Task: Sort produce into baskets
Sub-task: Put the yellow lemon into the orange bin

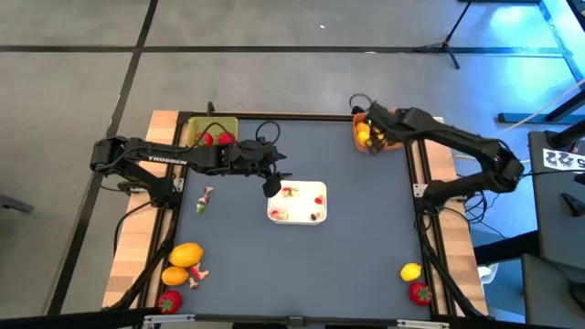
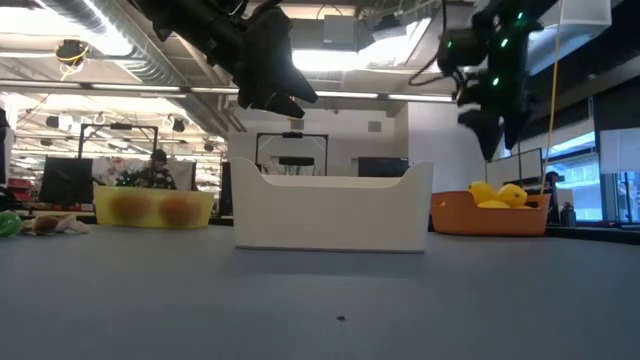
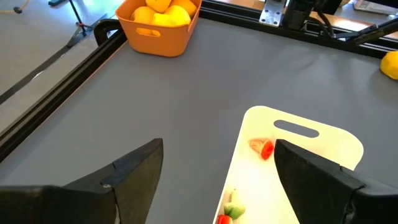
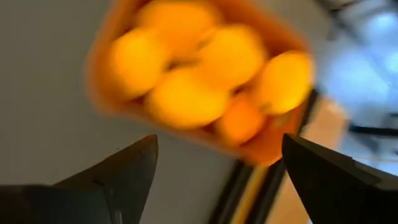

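Note:
The orange basket (image 1: 373, 137) at the far right corner holds several yellow and orange fruits (image 4: 186, 93). My right gripper (image 1: 364, 117) is open and empty above it. The yellow-green basket (image 1: 213, 132) at the far left holds red strawberries (image 1: 216, 139). My left gripper (image 1: 272, 185) is open and empty above the left end of the white tray (image 1: 298, 203). Loose fruits lie at the near left (image 1: 186, 255) and near right (image 1: 411, 271) on the mat.
The white tray (image 3: 280, 180) holds small red and green scraps. A small scrap piece (image 1: 203, 199) lies on the mat left of the tray. Wooden rails and black frame bars run along both sides of the grey mat (image 1: 302, 265).

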Robot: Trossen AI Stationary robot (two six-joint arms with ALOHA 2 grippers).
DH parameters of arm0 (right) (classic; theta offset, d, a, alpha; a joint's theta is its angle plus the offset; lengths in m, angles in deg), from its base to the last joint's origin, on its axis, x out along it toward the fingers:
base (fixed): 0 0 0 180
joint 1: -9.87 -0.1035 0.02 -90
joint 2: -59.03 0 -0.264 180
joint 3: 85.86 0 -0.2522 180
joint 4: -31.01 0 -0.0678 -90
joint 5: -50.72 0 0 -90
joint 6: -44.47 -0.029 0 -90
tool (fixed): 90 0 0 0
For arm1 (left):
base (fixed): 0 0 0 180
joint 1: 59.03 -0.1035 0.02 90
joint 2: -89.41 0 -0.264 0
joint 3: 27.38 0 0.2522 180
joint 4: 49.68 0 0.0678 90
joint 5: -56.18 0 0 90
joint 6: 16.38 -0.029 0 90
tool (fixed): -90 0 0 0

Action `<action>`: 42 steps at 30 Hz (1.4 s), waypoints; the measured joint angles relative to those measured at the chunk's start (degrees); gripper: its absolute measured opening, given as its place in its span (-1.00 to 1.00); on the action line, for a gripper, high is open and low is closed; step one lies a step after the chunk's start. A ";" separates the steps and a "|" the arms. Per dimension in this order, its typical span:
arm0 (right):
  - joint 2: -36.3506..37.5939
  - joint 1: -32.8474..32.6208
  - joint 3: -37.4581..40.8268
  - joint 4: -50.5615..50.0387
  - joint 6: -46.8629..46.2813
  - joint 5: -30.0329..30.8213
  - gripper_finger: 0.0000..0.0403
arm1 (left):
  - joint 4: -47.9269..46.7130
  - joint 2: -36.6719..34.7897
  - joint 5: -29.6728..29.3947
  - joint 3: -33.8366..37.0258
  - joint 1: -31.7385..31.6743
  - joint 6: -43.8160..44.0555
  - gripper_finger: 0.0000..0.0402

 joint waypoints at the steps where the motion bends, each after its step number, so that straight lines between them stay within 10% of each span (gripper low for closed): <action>1: 0.94 -1.82 0.03 -1.72 -0.81 -2.28 0.68 | 0.00 0.00 0.00 0.00 0.00 0.00 0.50; 11: 6.09 -25.14 0.03 -15.31 -15.27 -21.45 0.69 | 0.00 0.00 0.00 0.00 -0.01 -0.02 0.50; 42: -0.60 -84.77 3.07 -0.95 -58.92 -36.41 0.69 | -1.26 0.00 0.02 0.00 -0.02 0.11 0.50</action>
